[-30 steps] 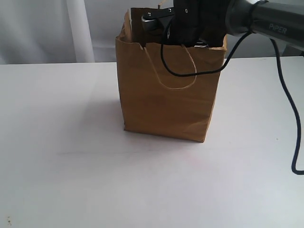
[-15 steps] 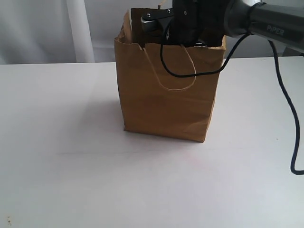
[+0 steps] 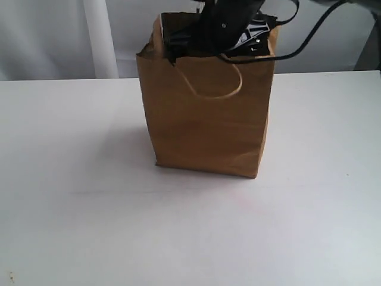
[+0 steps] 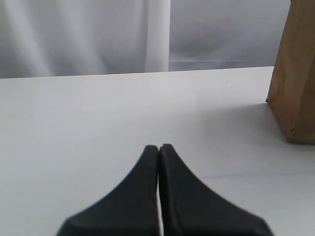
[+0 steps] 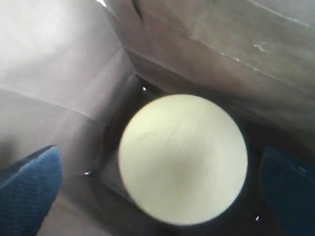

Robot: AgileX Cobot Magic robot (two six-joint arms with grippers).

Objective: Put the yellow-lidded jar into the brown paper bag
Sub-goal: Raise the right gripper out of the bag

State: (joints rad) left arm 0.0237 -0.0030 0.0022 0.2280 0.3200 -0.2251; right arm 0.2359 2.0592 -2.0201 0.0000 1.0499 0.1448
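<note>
Two grippers, one job: the right arm [image 3: 226, 24] reaches from above into the open mouth of the bag [image 3: 205, 125], which stands upright on the white table [image 3: 71, 226]. The arm's wrist fills the space just above the torn rim. In the right wrist view the jar [image 5: 182, 157] stands deep inside the bag, lid up. Only the round pale-yellow lid and a dark sliver of the body beneath it show, with creased brown paper walls close around.

The right gripper [image 5: 160, 152] hangs over the jar with its jaws spread wide. Its blue pads [image 5: 29, 189] sit one on each side of the lid, each with a dark gap between pad and lid, so nothing is gripped. From outside, the jar is hidden behind the bag's front wall. A paper-cord handle [image 3: 214, 92] droops in a loop down that wall, and a black cable [image 3: 303, 44] swings off the arm past the bag's right top corner.

The left gripper [image 4: 158, 150] is low over bare table, well to the side of the bag. Its two black fingers [image 4: 142, 177] are pressed together tip to tip and hold nothing — the bag's lower corner shows at the edge of that camera's picture. A pale curtain [image 4: 74, 34] hangs behind the table.
</note>
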